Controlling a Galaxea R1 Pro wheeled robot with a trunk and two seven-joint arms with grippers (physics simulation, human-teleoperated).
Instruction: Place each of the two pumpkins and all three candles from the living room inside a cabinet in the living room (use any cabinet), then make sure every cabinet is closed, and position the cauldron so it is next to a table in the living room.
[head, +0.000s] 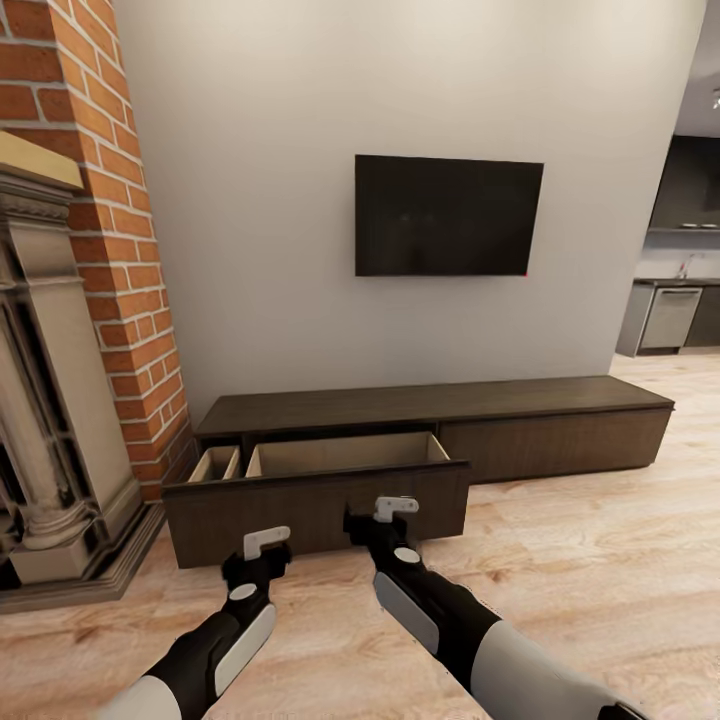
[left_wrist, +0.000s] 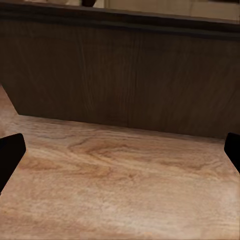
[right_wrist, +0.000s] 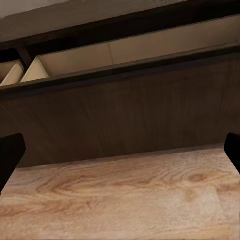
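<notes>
The cabinet is a long, low, dark brown unit against the grey wall. At its left end a drawer stands pulled out, showing a pale wood interior with a narrow compartment beside it; I see nothing in either. My left gripper and right gripper hover just in front of the drawer front, both open and holding nothing. The left wrist view faces the drawer front above the floor. The right wrist view looks down at that front. The pumpkins, candles and cauldron are out of view.
A brick chimney with a stone fireplace surround stands close on the left. A black TV hangs above the cabinet. Wood floor stretches right toward a kitchen.
</notes>
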